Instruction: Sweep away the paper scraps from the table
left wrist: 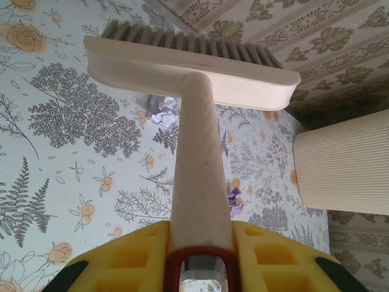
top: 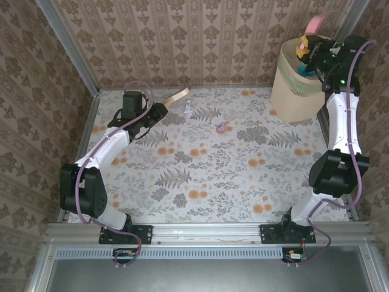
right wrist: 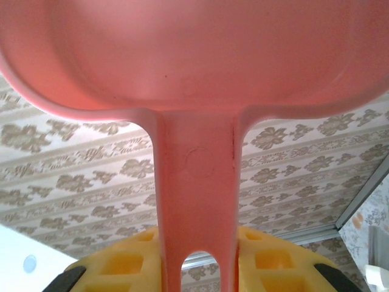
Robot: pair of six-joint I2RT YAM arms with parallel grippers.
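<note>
On the table (top: 200,176), a white paper scrap (top: 188,109) lies just right of the cream brush head (top: 179,95), and a purple scrap (top: 222,127) sits farther right. My left gripper (top: 159,111) is shut on the brush handle. In the left wrist view my left gripper (left wrist: 200,243) holds the handle (left wrist: 197,176). The bristled head (left wrist: 188,70) hangs above the white scrap (left wrist: 165,111), and the purple scrap (left wrist: 236,201) is beside the handle. My right gripper (top: 310,52) is shut on a pink dustpan (top: 316,24), raised over the bin. In the right wrist view my right gripper (right wrist: 197,243) clamps the dustpan (right wrist: 194,48) by its handle.
A cream ribbed bin (top: 298,85) stands at the table's far right corner, also seen in the left wrist view as a ribbed wall (left wrist: 346,161). Damask-patterned walls and metal rails (top: 206,230) enclose the table.
</note>
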